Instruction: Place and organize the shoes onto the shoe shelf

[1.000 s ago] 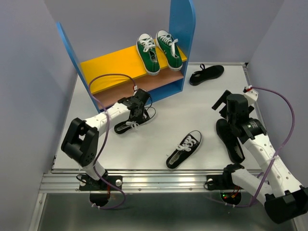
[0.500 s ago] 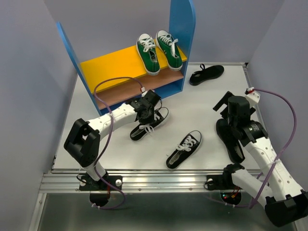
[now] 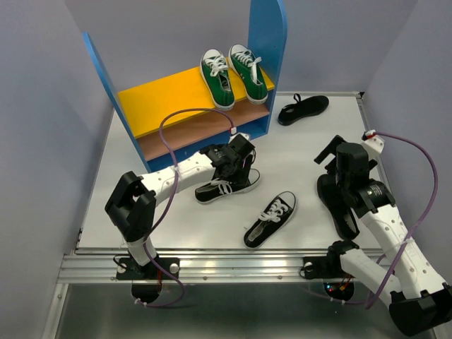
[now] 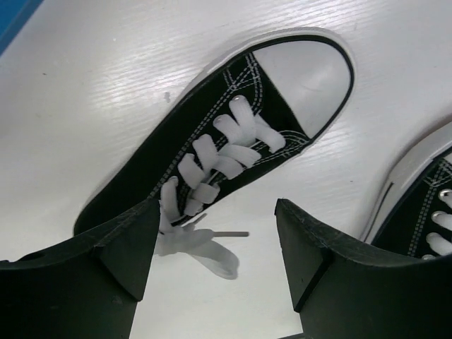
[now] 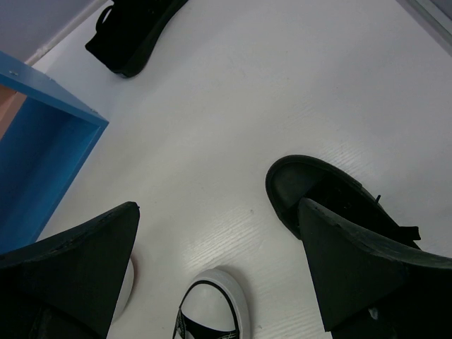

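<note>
Shoe shelf [image 3: 162, 99]: standing at the far left of the desk [image 3: 282, 152], its lower board [image 3: 183, 131] carrying nothing that shows.
Done so far: two green sneakers [image 3: 217, 79] [image 3: 248, 73] are sitting side by side at the right end of the yellow upper board. By my judgement, a third of the job.
Left to do: four shoes are lying on the desk, none of them on the shelf.
Black laced sneaker [image 3: 226, 189]: lying flat on its sole just in front of the shelf, under the left hand [image 3: 236, 159].
Second black laced sneaker [image 3: 270, 219]: lying near the first, toward the near edge. The two are apart and not lined up.
All-black shoes: one [image 3: 304, 108] is resting to the right of the shelf's blue panel, the other [image 3: 337, 205] beside the right arm. They are well apart.
Left hand, wrist view [image 4: 215, 233]: hanging over the laces with fingers spread wide, gripping nothing.
Right hand [image 3: 332, 152]: hovering with fingers fully apart and holding nothing; the nearer all-black shoe [image 5: 332, 194] is lying just below it.
Progress: early, with the shelving and pairing mostly ahead.
</note>
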Motion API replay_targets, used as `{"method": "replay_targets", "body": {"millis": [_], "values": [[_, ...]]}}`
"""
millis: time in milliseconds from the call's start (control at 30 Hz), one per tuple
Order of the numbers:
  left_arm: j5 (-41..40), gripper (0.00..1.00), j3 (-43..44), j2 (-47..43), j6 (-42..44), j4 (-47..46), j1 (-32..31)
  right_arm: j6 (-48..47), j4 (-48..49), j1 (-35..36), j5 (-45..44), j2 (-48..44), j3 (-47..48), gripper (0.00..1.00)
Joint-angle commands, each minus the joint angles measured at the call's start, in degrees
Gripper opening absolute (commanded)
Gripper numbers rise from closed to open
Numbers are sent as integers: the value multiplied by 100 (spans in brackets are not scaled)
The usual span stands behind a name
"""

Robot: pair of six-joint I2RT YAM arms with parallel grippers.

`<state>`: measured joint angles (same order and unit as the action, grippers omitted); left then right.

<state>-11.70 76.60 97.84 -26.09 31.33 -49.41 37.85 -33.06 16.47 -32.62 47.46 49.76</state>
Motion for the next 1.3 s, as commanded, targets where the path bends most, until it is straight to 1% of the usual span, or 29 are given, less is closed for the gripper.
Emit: {"method": "replay_targets", "body": {"millis": [0, 200, 333, 433, 500, 600, 633, 667, 700, 833, 967, 1033, 1067, 1133, 1267], "values": [[-464, 78, 110, -353, 814, 365, -7, 39, 45, -12, -148, 17, -19, 100], [-921, 77, -311, -345, 1360, 251, -7, 39, 45, -12, -139, 70, 25, 100], [-764, 75, -549, -231, 1720, -65, 10, 30, 45, -12, -131, 88, 25, 100], [-439, 72, -628, -46, 1800, -241, 36, 30, 45, -12, -113, 97, 43, 100], [-377, 69, -707, 77, 1791, -346, 36, 21, 45, -12, -130, 88, 43, 100], [-446, 44, -734, 191, 1678, -347, 45, 12, 36, -12, -122, 96, 43, 100], [-464, 17, -734, 183, 1651, -338, 45, 12, 45, -12, -122, 97, 43, 100], [-473, 6, -734, 156, 1625, -330, 45, 12, 36, -12, -122, 97, 43, 100], [-430, 0, -717, 87, 1607, -329, 63, 12, 45, -12, -130, 97, 43, 100], [-324, 0, -725, -168, 1545, -259, 107, 30, 45, -12, -104, 123, 43, 100], [-297, 0, -585, -757, 1344, -23, 203, 21, 45, -12, -113, 114, 52, 100], [-175, 0, -331, -1029, 1238, 170, 282, -5, 45, -12, -139, 114, 60, 100], [-139, 0, -260, -1300, 1133, 224, 378, -5, 45, -12, -148, 105, 60, 100], [45, 0, -102, -1574, 1071, 330, 484, 12, 54, -12, -157, 97, 43, 100], [712, 0, -197, -2180, 1290, 400, 555, 30, 115, -12, -95, 149, 16, 100]]}}
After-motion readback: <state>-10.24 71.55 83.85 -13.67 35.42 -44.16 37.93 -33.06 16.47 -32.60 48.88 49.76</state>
